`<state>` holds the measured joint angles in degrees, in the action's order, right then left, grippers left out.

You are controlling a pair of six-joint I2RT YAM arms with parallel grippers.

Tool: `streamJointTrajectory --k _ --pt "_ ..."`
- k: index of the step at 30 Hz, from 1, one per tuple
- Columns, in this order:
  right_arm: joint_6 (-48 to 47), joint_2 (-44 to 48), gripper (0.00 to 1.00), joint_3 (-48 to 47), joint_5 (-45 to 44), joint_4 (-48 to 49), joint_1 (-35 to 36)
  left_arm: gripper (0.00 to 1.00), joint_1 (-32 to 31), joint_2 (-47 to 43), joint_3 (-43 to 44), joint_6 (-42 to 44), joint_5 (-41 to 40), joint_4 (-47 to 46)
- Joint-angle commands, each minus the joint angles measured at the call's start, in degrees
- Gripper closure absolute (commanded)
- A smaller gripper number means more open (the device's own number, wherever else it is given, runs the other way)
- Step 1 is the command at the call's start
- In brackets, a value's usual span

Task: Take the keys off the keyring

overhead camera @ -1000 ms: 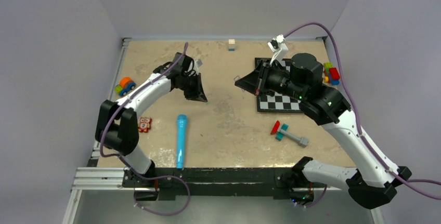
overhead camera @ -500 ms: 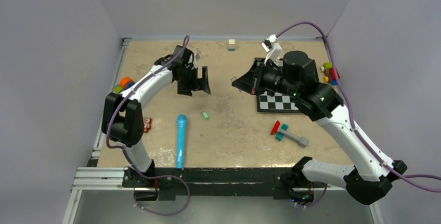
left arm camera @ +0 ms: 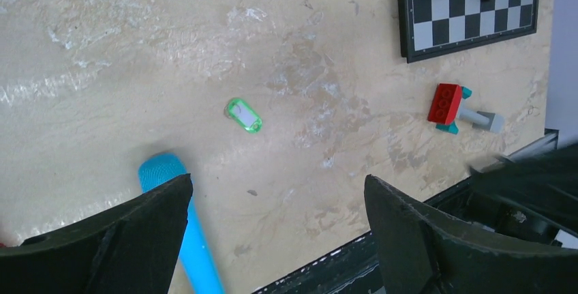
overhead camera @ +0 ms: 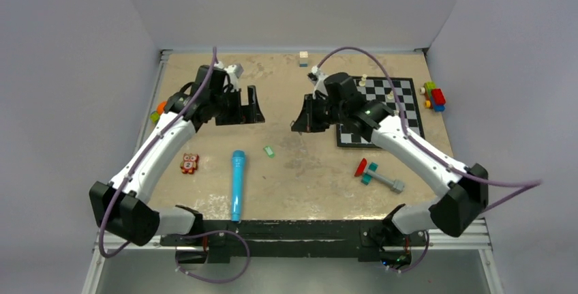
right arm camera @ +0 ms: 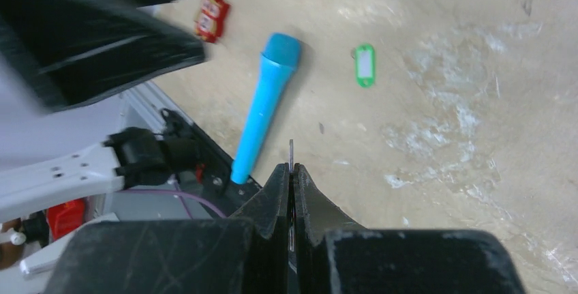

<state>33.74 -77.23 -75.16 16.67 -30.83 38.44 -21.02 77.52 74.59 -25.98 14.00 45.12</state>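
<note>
Top view: table point(overhead camera: 307, 178) has walls on the left, far and right sides. The clutter sits near the edges: toy car point(overhead camera: 162, 108) left, bricks point(overhead camera: 433, 96) right, chessboard point(overhead camera: 382, 120) right of centre. left gripper point(overhead camera: 244, 111) and right gripper point(overhead camera: 303, 120) face each other across a bare gap mid-table. The green key tag point(overhead camera: 269, 151) lies flat on the table, nearer the bases than both grippers, just right of the blue microphone point(overhead camera: 237, 183) head and not touching it.

Left wrist: left gripper point(left arm camera: 276, 185) is spread wide with nothing between its fingers, well above the surface. The key tag point(left arm camera: 243, 115) lies on bare table beyond the tips, and the microphone point(left arm camera: 163, 171) runs under the left finger. The red brick point(left arm camera: 446, 103) and the chessboard point(left arm camera: 470, 7) are off to the right, apart from the tag.

Right wrist: right gripper point(right arm camera: 291, 170) is pinched tight on a thin metal piece point(right arm camera: 291, 149) that pokes out edge-on. Can't tell whether it's a ring or a key. Tag point(right arm camera: 365, 65) and microphone point(right arm camera: 266, 106) lie on the table beyond it.
</note>
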Motion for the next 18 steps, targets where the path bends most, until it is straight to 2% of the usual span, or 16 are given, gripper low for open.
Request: streamJointTrajectory --k 1,4,9,15,18 --pt "-1.7 -7.1 1.00 5.6 4.5 5.8 -0.9 0.00 0.4 -6.0 -4.6 -1.0 -1.3 1.8" --pt "-1.1 -13.1 1.00 6.4 6.7 7.6 -2.4 0.00 0.4 -9.1 -6.6 -1.2 -1.6 2.7" --pt "-0.3 -21.7 1.00 6.3 5.2 7.2 -3.7 0.00 0.4 -12.4 -8.1 -0.9 -1.6 4.1" --pt "0.4 -24.5 0.99 8.2 4.9 7.2 -3.8 0.00 0.4 -13.6 -8.6 0.0 -1.6 4.9" --pt "0.5 -25.1 0.83 9.4 4.1 6.4 -3.8 0.00 0.4 -13.5 -8.8 0.0 -1.0 4.3"
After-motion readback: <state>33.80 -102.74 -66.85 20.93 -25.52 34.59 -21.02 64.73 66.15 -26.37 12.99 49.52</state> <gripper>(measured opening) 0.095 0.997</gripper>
